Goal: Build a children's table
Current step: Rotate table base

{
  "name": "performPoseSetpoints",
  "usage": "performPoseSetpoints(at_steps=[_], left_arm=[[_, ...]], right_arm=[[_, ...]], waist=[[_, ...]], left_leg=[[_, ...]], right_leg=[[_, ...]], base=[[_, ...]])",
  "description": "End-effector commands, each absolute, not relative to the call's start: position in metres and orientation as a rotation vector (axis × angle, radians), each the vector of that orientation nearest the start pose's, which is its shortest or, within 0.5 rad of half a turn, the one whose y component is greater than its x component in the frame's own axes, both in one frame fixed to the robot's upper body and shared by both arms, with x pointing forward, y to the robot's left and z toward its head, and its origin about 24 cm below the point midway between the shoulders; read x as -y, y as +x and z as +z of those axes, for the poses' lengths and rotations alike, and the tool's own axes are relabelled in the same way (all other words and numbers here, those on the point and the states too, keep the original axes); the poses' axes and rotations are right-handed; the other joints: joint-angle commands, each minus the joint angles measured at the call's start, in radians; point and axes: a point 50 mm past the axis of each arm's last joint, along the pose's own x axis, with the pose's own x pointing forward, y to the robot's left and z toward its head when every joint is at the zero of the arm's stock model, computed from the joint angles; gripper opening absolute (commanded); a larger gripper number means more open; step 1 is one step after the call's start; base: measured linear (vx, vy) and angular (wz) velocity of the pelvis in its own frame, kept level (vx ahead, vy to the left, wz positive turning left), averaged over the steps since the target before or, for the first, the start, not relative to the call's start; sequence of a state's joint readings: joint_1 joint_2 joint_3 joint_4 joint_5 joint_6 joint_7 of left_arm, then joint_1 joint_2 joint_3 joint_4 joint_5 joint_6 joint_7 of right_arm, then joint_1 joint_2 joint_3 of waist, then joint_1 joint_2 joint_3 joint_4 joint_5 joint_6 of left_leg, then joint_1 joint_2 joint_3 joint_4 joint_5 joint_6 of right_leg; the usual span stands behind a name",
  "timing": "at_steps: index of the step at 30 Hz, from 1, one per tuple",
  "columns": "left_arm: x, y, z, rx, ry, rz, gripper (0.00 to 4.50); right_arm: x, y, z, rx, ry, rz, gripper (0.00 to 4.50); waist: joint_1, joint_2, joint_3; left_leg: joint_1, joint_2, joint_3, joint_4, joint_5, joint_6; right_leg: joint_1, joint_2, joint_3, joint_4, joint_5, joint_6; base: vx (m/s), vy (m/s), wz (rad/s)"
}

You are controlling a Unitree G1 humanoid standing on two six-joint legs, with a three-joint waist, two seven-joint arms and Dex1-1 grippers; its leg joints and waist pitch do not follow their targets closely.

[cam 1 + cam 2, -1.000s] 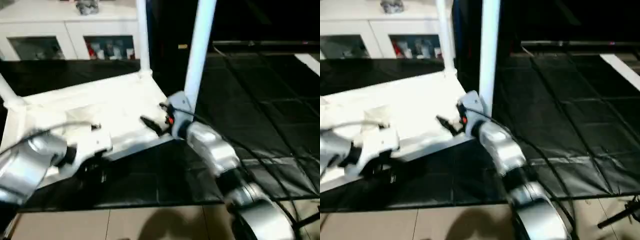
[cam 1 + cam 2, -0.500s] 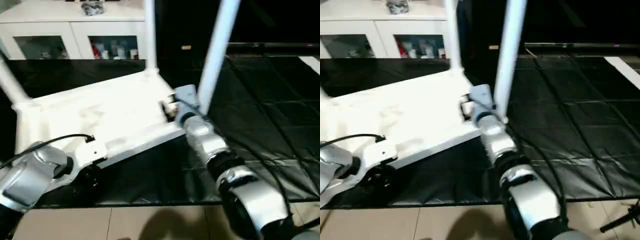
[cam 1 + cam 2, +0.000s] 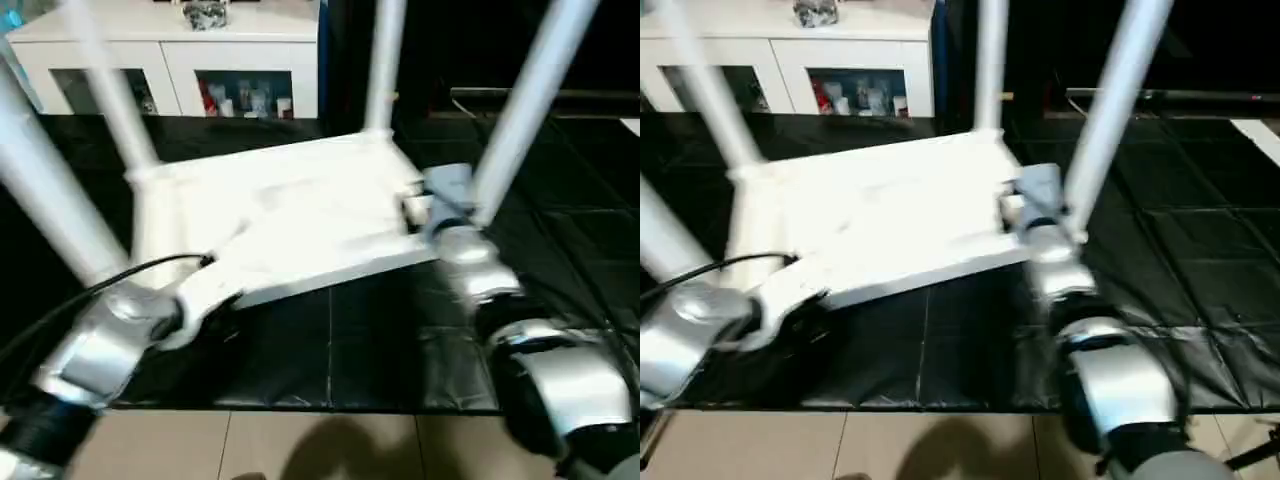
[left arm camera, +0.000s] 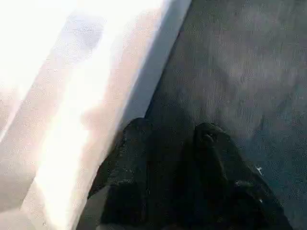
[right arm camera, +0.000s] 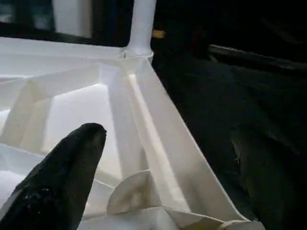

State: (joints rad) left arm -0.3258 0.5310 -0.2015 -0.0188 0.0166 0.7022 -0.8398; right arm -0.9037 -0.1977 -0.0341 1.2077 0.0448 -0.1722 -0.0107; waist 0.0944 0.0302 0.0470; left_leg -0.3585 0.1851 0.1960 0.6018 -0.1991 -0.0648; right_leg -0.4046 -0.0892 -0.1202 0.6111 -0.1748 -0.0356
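Note:
The children's table [image 3: 300, 210] lies upside down on the black mat, its ribbed underside facing up. All of its round white legs point upward, among them the near right leg [image 3: 520, 110] and the near left leg [image 3: 50, 190]. My right gripper [image 5: 165, 139] is open at the near right corner. One finger [image 5: 72, 172] hangs over the ribbed underside and the other is outside the rim [image 5: 158, 143]. My left gripper [image 4: 170, 132] sits low at the table's front edge [image 4: 144, 96]. Its fingers [image 4: 129, 163] stand slightly apart on the mat side, with nothing between them.
A white cabinet [image 3: 180, 70] with glass-fronted shelves stands behind the table. The black mat [image 3: 560, 230] stretches to the right, with a dark bar [image 3: 500, 95] along its back. Tan floor [image 3: 300, 445] borders the mat near me. A black cable [image 3: 130, 275] runs along my left forearm.
The table has shifted right, so the two left legs now show. My right wrist has turned in at the near right corner. The left gripper stays at the front edge.

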Motion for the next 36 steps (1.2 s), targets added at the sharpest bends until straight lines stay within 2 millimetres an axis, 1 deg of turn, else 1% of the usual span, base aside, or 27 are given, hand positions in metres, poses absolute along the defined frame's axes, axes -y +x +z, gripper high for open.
performPoseSetpoints(at_steps=[1,3,4,5,6,8,9,10,11,13,14,15,16,17,18,19,20,21,22,23,24,26,27,30,33,34,36], left_arm=[[-0.176,0.289,0.083,-0.472,0.253,-0.723,1.71],[-0.175,0.287,0.086,-0.428,0.181,-0.709,1.71],[-0.178,0.284,0.085,-0.431,0.190,-0.704,1.71],[-0.181,0.280,0.082,-0.439,0.207,-0.699,1.71],[-0.185,0.273,0.078,-0.466,0.207,-0.701,1.71],[-0.188,0.264,0.075,-0.488,0.182,-0.723,1.71],[-0.190,0.259,0.074,-0.502,0.166,-0.738,1.71],[-0.193,0.252,0.073,-0.522,0.151,-0.757,1.71],[-0.195,0.249,0.073,-0.532,0.144,-0.765,1.71],[-0.204,0.234,0.073,-0.587,0.128,-0.829,1.71],[-0.210,0.227,0.074,-0.620,0.131,-0.862,1.71],[-0.223,0.216,0.076,-0.687,0.140,-0.901,1.71],[-0.226,0.214,0.077,-0.702,0.141,-0.908,1.71],[-0.233,0.210,0.080,-0.731,0.145,-0.911,1.71],[-0.240,0.208,0.082,-0.752,0.146,-0.903,1.71],[-0.248,0.207,0.085,-0.778,0.150,-0.884,1.71],[-0.255,0.206,0.088,-0.794,0.161,-0.868,1.71],[-0.267,0.204,0.092,-0.822,0.176,-0.843,1.71],[-0.270,0.203,0.094,-0.829,0.181,-0.837,1.71],[-0.277,0.202,0.097,-0.842,0.195,-0.827,1.71],[-0.277,0.202,0.097,-0.843,0.195,-0.826,1.71],[-0.293,0.198,0.104,-0.888,0.208,-0.798,1.71],[-0.303,0.196,0.107,-0.916,0.217,-0.772,1.71],[-0.323,0.194,0.115,-0.955,0.231,-0.701,1.71],[-0.344,0.202,0.130,-0.888,0.268,-0.621,1.71],[-0.345,0.202,0.130,-0.882,0.269,-0.620,1.71],[-0.349,0.207,0.137,-0.809,0.269,-0.630,1.71]], right_arm=[[0.168,0.394,0.085,-0.085,-0.154,0.066,4.50],[0.168,0.392,0.085,-0.064,-0.149,0.112,4.50],[0.168,0.391,0.085,-0.053,-0.150,0.128,4.50],[0.168,0.389,0.083,-0.046,-0.151,0.144,4.50],[0.166,0.386,0.080,-0.043,-0.147,0.186,4.50],[0.163,0.381,0.077,-0.034,-0.138,0.255,4.50],[0.160,0.378,0.076,-0.028,-0.131,0.301,4.50],[0.157,0.374,0.075,-0.021,-0.110,0.367,4.50],[0.156,0.372,0.074,-0.018,-0.098,0.395,4.50],[0.153,0.363,0.074,-0.017,-0.038,0.513,4.50],[0.151,0.354,0.073,-0.022,-0.021,0.604,4.50],[0.148,0.344,0.071,-0.031,-0.008,0.713,4.50],[0.147,0.341,0.071,-0.033,-0.006,0.738,4.50],[0.146,0.335,0.071,-0.036,-0.005,0.790,4.50],[0.146,0.331,0.070,-0.040,0.001,0.827,4.50],[0.145,0.325,0.070,-0.050,0.019,0.881,4.50],[0.145,0.320,0.070,-0.054,0.027,0.920,4.50],[0.145,0.313,0.071,-0.063,0.041,0.983,4.50],[0.145,0.311,0.071,-0.067,0.046,0.999,4.50],[0.145,0.307,0.071,-0.079,0.053,1.033,4.50],[0.145,0.307,0.071,-0.080,0.053,1.034,4.50],[0.144,0.302,0.069,-0.111,0.048,1.069,4.50],[0.144,0.301,0.068,-0.126,0.041,1.069,4.50],[0.144,0.303,0.066,-0.148,0.018,1.035,4.50],[0.146,0.308,0.061,-0.201,-0.012,0.960,4.50],[0.146,0.308,0.061,-0.203,-0.013,0.958,4.50],[0.147,0.309,0.059,-0.213,-0.045,0.940,4.50]], waist=[[-0.007,0.009,-0.071],[-0.009,0.007,-0.068],[-0.012,0.000,-0.067],[-0.013,0.001,-0.068],[-0.020,0.003,-0.068],[-0.022,0.005,-0.067],[-0.023,0.009,-0.068],[-0.023,0.008,-0.070],[-0.021,0.011,-0.070],[-0.019,0.009,-0.066],[-0.018,0.012,-0.064],[-0.019,0.013,-0.058],[-0.013,0.014,-0.056],[-0.016,0.015,-0.052],[-0.011,0.018,-0.050],[-0.007,0.017,-0.048],[-0.007,0.017,-0.048],[-0.004,0.021,-0.040],[-0.003,0.021,-0.038],[-0.001,0.026,-0.038],[-0.004,0.023,-0.036],[-0.001,0.023,-0.038],[-0.002,0.026,-0.036],[-0.003,0.030,-0.038],[-0.002,0.032,-0.039],[-0.002,0.032,-0.039],[0.001,0.035,-0.043]], left_leg=[[0.002,0.039,-0.023,-0.064,-0.195,0.019],[-0.004,0.040,-0.024,-0.063,-0.197,0.040],[-0.008,0.040,-0.026,-0.064,-0.191,0.046],[-0.012,0.041,-0.029,-0.064,-0.178,0.060],[-0.009,0.040,-0.026,-0.061,-0.166,0.070],[-0.010,0.043,-0.025,-0.060,-0.157,0.083],[-0.006,0.044,-0.025,-0.060,-0.146,0.090],[-0.007,0.044,-0.025,-0.059,-0.134,0.100],[-0.007,0.048,-0.027,-0.060,-0.130,0.103],[-0.007,0.048,-0.028,-0.062,-0.140,0.116],[-0.007,0.049,-0.030,-0.063,-0.147,0.118],[-0.005,0.050,-0.030,-0.068,-0.185,0.118],[-0.001,0.049,-0.029,-0.068,-0.200,0.116],[-0.003,0.050,-0.029,-0.074,-0.219,0.107],[0.004,0.052,-0.028,-0.074,-0.238,0.099],[0.008,0.050,-0.029,-0.076,-0.265,0.072],[0.008,0.050,-0.029,-0.076,-0.265,0.072],[0.020,0.051,-0.030,-0.080,-0.327,0.051],[0.020,0.048,-0.032,-0.082,-0.343,0.047],[0.021,0.049,-0.036,-0.084,-0.353,0.040],[0.022,0.048,-0.037,-0.085,-0.365,0.034],[0.024,0.046,-0.040,-0.084,-0.359,0.031],[0.022,0.044,-0.041,-0.086,-0.359,0.032],[0.022,0.045,-0.045,-0.087,-0.360,0.027],[0.023,0.045,-0.048,-0.087,-0.352,0.021],[0.023,0.045,-0.048,-0.087,-0.352,0.021],[0.022,0.046,-0.048,-0.087,-0.334,0.018]], right_leg=[[0.061,-0.069,0.063,-0.060,-0.130,-0.212],[0.063,-0.071,0.061,-0.064,-0.154,-0.214],[0.066,-0.069,0.060,-0.063,-0.161,-0.209],[0.067,-0.069,0.058,-0.063,-0.176,-0.196],[0.062,-0.067,0.059,-0.065,-0.186,-0.190],[0.062,-0.068,0.060,-0.067,-0.191,-0.187],[0.058,-0.063,0.060,-0.067,-0.183,-0.191],[0.060,-0.061,0.061,-0.064,-0.157,-0.202],[0.058,-0.062,0.061,-0.061,-0.148,-0.209],[0.059,-0.058,0.060,-0.062,-0.147,-0.220],[0.059,-0.059,0.060,-0.061,-0.158,-0.217],[0.055,-0.055,0.059,-0.069,-0.213,-0.201],[0.055,-0.054,0.058,-0.074,-0.240,-0.187],[0.052,-0.049,0.058,-0.078,-0.281,-0.176],[0.047,-0.051,0.059,-0.084,-0.315,-0.167],[0.047,-0.054,0.063,-0.088,-0.359,-0.160],[0.047,-0.054,0.063,-0.088,-0.359,-0.160],[0.036,-0.056,0.064,-0.098,-0.435,-0.142],[0.040,-0.057,0.063,-0.102,-0.465,-0.131],[0.040,-0.060,0.066,-0.104,-0.496,-0.111],[0.039,-0.060,0.065,-0.109,-0.523,-0.099],[0.040,-0.064,0.066,-0.112,-0.540,-0.092],[0.036,-0.061,0.066,-0.111,-0.541,-0.090],[0.036,-0.062,0.067,-0.109,-0.516,-0.102],[0.038,-0.064,0.068,-0.107,-0.493,-0.113],[0.038,-0.064,0.068,-0.107,-0.493,-0.113],[0.041,-0.065,0.069,-0.101,-0.432,-0.130]], base=[[0.000,0.000,0.00],[0.000,0.000,0.00],[0.000,0.000,0.00],[0.000,0.000,0.00],[0.000,0.000,0.00],[0.000,0.000,0.00],[0.000,0.000,0.00],[0.000,0.000,0.00],[0.000,0.000,0.00],[0.000,0.000,0.00],[0.000,0.000,0.00],[0.000,0.000,0.00],[0.000,0.000,0.00],[0.000,0.000,0.00],[0.000,0.000,0.00],[0.000,0.000,0.00],[0.000,0.000,0.00],[0.000,0.000,0.00],[0.000,0.000,0.00],[0.000,0.000,0.00],[0.000,0.000,0.00],[0.000,0.000,0.00],[0.000,0.000,0.00],[0.000,0.000,0.00],[0.000,0.000,0.00],[0.000,0.000,0.00],[0.000,0.000,0.00]])
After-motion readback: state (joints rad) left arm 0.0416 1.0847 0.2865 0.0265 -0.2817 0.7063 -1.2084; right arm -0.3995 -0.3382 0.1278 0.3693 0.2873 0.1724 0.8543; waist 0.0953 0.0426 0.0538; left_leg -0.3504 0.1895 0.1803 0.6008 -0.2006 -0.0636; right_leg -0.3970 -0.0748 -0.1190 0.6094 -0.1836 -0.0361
